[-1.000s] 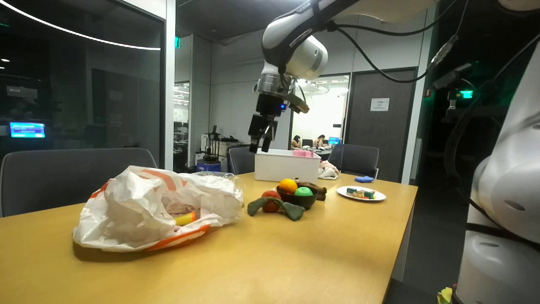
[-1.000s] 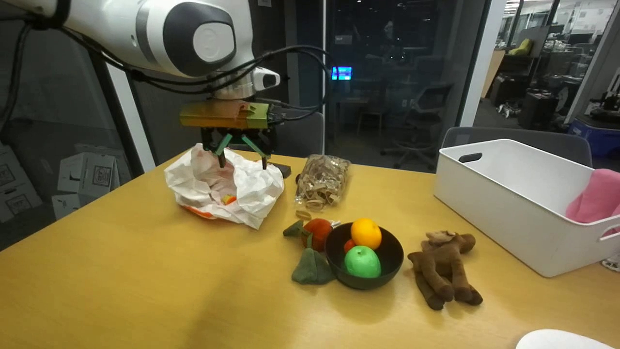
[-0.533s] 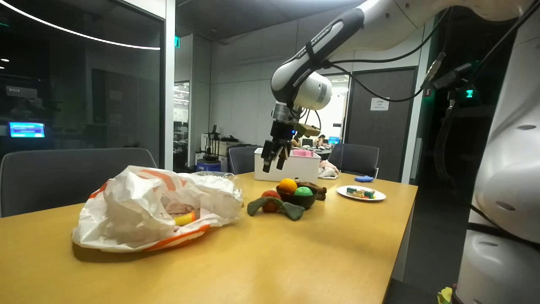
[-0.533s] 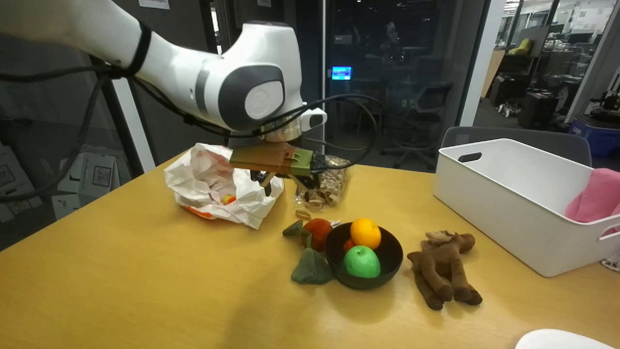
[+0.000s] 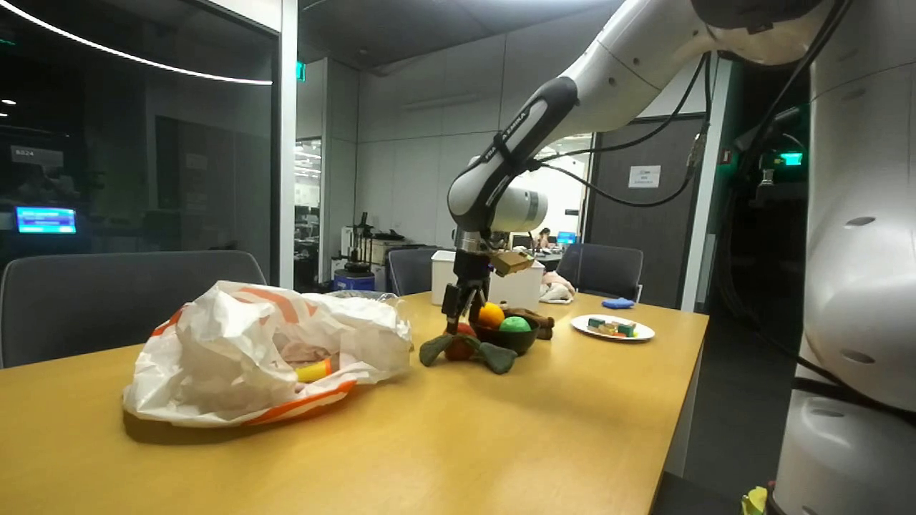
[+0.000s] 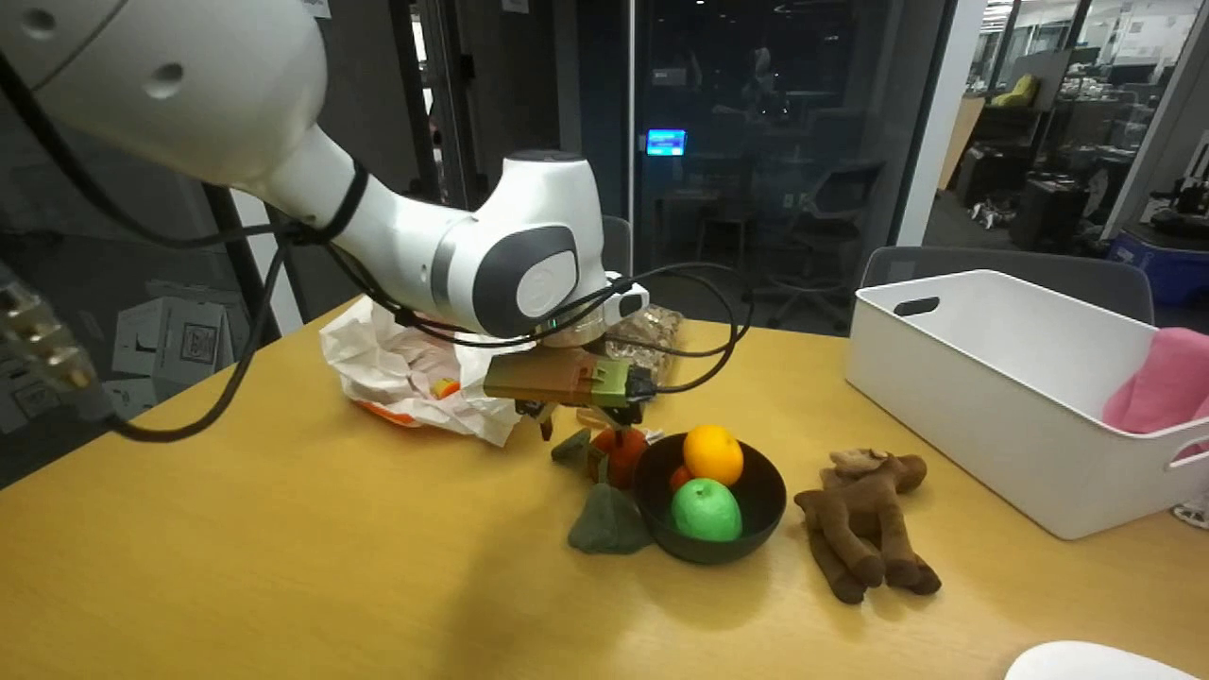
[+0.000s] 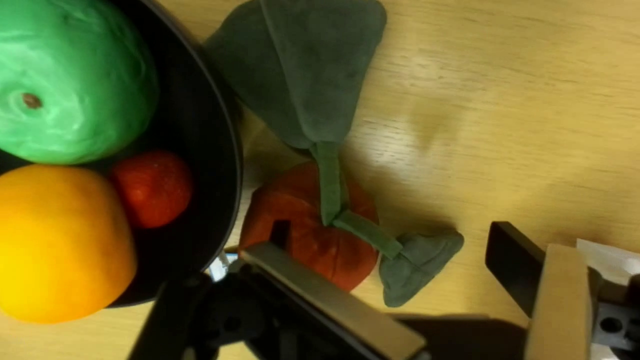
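Wrist view places the plush (image 7: 310, 215), red and round, at about ten o'clock from the middle of the tool (image 7: 392, 245), whose fingers stand wide apart with nothing gripped. The small leaf (image 7: 420, 270) shows in the gap between them, while the finger on the nine o'clock side overlaps the plush's lower edge; whether they touch cannot be told. From the body, the long axis runs to the large leaf (image 7: 325, 75) at twelve o'clock, and the small leaf branches towards four. Just beside the plush, at nine o'clock on the bench (image 7: 500, 125), stands the bowl (image 7: 215, 140), with an apple (image 7: 75, 85) and an orange (image 7: 60, 240) cut by the frame edge and a red ball (image 7: 152, 190) partly behind the orange. A pale scrap (image 7: 220, 267) between bowl and finger shows too little to name. In an exterior view the arm (image 6: 529, 274) covers parts of the packet (image 6: 652, 326) and the bag (image 6: 392, 373), and one fingertip is hard to make out against the plush.
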Robot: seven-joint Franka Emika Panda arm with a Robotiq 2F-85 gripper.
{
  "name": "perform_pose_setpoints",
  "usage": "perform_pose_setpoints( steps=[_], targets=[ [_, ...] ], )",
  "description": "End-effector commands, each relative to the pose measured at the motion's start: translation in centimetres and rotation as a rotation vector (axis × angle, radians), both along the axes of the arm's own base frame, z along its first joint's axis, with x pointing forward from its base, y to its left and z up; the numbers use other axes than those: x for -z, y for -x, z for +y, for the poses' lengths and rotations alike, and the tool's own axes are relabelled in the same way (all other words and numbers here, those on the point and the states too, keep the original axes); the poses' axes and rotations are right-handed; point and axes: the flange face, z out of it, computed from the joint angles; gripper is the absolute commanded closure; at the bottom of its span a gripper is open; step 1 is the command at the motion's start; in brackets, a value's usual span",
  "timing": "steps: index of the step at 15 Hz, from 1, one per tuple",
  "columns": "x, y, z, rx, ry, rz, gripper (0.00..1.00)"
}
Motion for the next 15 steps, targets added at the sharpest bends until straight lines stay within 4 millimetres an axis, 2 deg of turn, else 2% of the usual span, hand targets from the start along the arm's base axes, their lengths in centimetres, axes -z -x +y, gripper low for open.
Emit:
perform_pose_setpoints(
  steps=[1,7,8,9,15],
  targets=[
    [1.1,-1.1,-0.9,-0.024,0.090,-0.028,0.00],
    [3.0,-1.4,-2.1,-0.019,0.104,-0.034,0.00],
    [3.1,-1.4,-2.0,-0.016,0.091,-0.038,0.25],
    [3.1,-1.4,-2.0,-0.010,0.077,-0.045,0.27],
    [2.7,-1.5,-2.0,0.054,-0.014,-0.094,0.73]
  ],
)
